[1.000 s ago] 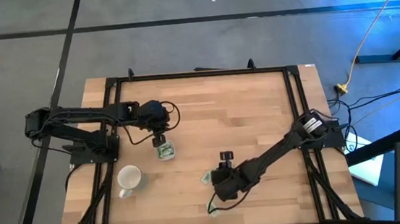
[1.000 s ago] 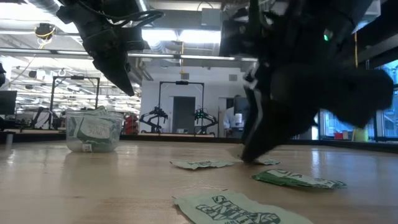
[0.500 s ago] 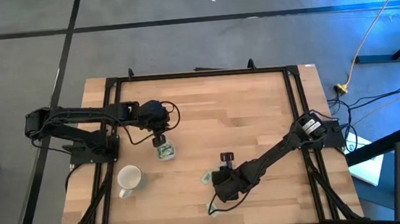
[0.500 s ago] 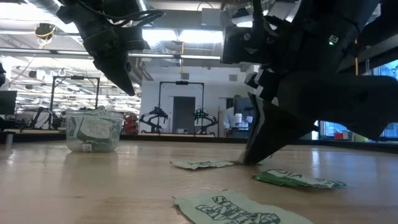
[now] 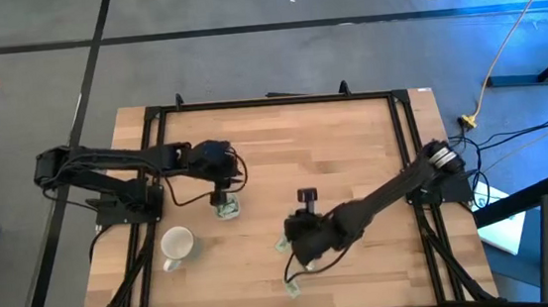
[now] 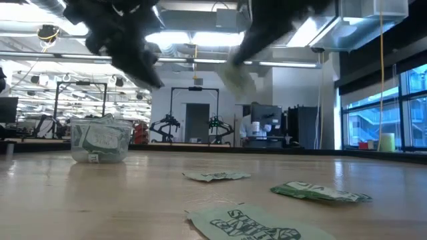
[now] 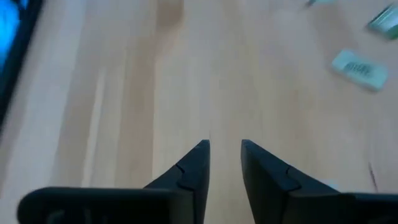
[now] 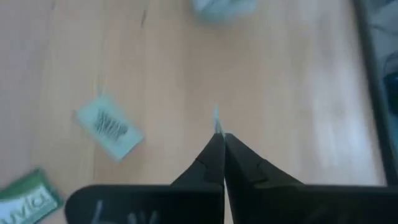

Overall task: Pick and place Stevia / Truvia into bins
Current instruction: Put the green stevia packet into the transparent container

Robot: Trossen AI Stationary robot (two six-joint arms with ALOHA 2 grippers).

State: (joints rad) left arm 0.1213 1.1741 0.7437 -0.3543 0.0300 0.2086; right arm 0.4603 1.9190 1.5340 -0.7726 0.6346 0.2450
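Note:
The clear cup (image 5: 227, 208) (image 6: 100, 141) holds several green-and-white Stevia / Truvia sachets and stands on its base at the table's left middle. Three more sachets (image 6: 215, 176) (image 6: 319, 193) (image 6: 257, 225) lie flat on the wood. My left gripper (image 7: 224, 149) hangs open just above the cup (image 5: 222, 191), with nothing between its fingers. My right gripper (image 8: 219, 138) is shut on one sachet (image 6: 237, 78), well above the table near its middle (image 5: 300, 243). My right gripper pinches a sachet between its two fingers. Only a thin pale edge (image 8: 216, 120) shows past the fingertips in the right wrist view. The sachet is lifted clear of the table and hangs below the fingers in the low view.
A white mug (image 5: 176, 245) stands near the table's left front, close to the cup. Loose sachets (image 5: 282, 243) (image 5: 294, 289) lie under and in front of my right arm. Bare wood stretches across the far and right parts of the table.
My right gripper has shut on a sachet lying on the table and risen with it, moving toward the far edge and a little left. That sachet is now lifted clear. My left gripper has shifted slightly toward the table's right above the cup.

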